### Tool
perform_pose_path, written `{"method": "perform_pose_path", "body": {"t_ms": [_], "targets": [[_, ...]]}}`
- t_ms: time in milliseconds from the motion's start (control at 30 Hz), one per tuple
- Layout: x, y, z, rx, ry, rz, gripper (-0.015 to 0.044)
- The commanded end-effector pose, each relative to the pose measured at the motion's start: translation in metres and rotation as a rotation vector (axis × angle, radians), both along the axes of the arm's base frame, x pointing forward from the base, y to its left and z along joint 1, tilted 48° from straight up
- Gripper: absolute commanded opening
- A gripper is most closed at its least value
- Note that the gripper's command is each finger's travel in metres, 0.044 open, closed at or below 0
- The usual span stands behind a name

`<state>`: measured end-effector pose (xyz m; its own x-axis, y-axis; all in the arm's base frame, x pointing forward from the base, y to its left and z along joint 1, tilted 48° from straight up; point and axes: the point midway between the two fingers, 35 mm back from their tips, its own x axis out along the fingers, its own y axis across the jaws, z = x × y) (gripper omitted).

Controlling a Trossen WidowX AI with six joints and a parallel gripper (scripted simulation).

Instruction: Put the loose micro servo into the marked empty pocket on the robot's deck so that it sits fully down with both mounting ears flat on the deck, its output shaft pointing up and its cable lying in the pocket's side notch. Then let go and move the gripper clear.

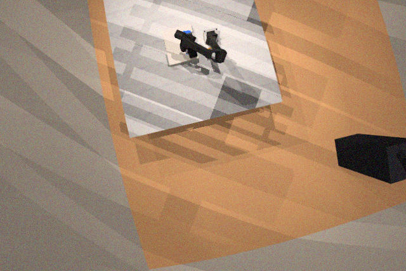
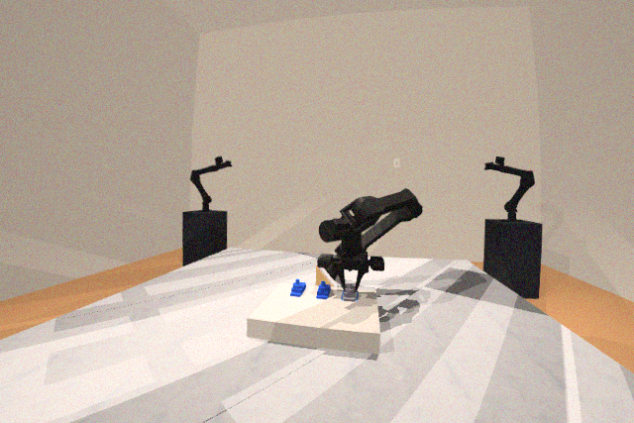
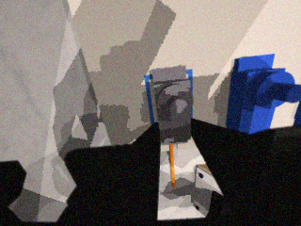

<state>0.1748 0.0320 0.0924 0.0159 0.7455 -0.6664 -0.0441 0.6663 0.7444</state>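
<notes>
You have the grey micro servo [image 2: 350, 293] [image 3: 170, 110] in the claw [image 2: 351, 289] [image 3: 173, 124], at the blue-edged pocket [image 2: 350, 299] [image 3: 149, 96] on the flat, cream deck [image 1: 171, 45] [image 2: 312, 331] [image 3: 202, 38]. Its round boss shows on top and its orange cable [image 3: 172, 165] trails out; you can't tell whether the ears sit flush.
</notes>
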Motion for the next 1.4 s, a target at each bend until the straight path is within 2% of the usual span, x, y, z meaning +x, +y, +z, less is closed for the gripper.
{"method": "perform_pose_path", "body": {"t_ms": [0, 200, 500, 733, 867, 1067, 1200, 1367], "targets": [[0.000, 0.001, -0.001, -0.001, 0.003, -0.005, 0.0026], [0.000, 0.000, 0.000, -0.001, 0.003, -0.005, 0.0184], [-0.003, -0.025, 0.024, -0.001, 0.005, -0.005, 0.0187], [-0.002, -0.025, 0.024, -0.001, 0.004, -0.005, 0.0187], [0.013, -0.030, 0.029, -0.004, 0.003, -0.022, 0.0292], [0.064, -0.054, 0.054, -0.021, -0.008, -0.065, 0.0440], [0.099, -0.069, 0.069, -0.031, -0.017, -0.094, 0.0440], [0.104, -0.071, 0.072, -0.032, -0.019, -0.099, 0.0440]]}}
